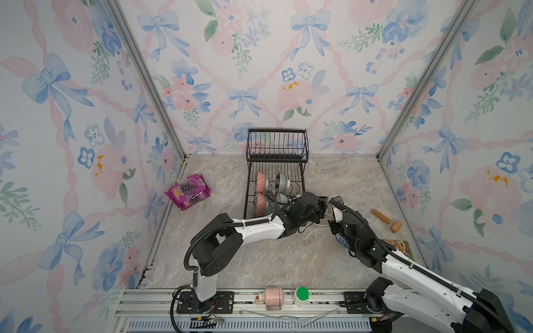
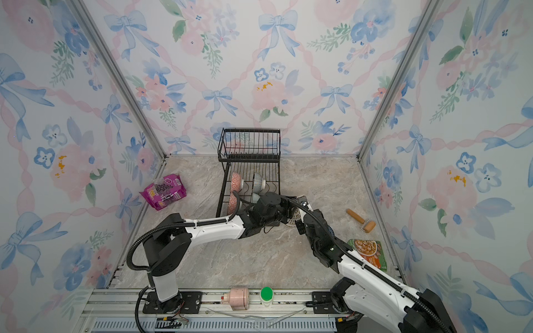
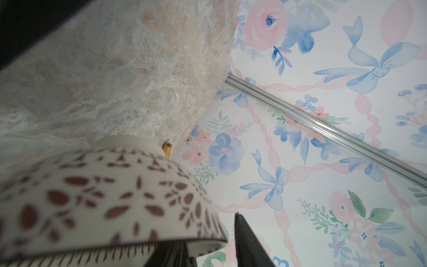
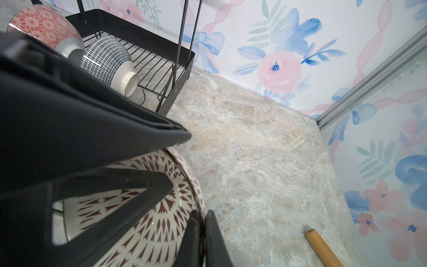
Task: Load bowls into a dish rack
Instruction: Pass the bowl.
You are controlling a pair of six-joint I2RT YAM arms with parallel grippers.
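Cream leaf-print bowl (image 1: 325,217) gripped just beside the dish rack (image 1: 277,157).
In both top views it stands on edge off the rack's lower tier. Left wrist: your left pincer (image 3: 208,242) straddles its rim, jaws apart, a gap showing. Right wrist: your right pincer (image 4: 202,217) is clenched on the rim.

Tight at the near right corner of the dish rack (image 1: 277,156)
We find the left arm (image 1: 259,227) and right arm (image 1: 363,239) meeting over a patterned bowl (image 1: 325,219), barring that side of it; four bowls (image 1: 261,182) fill its left and middle slots, the rightmost slots are free. A purple snack bag lies on its left
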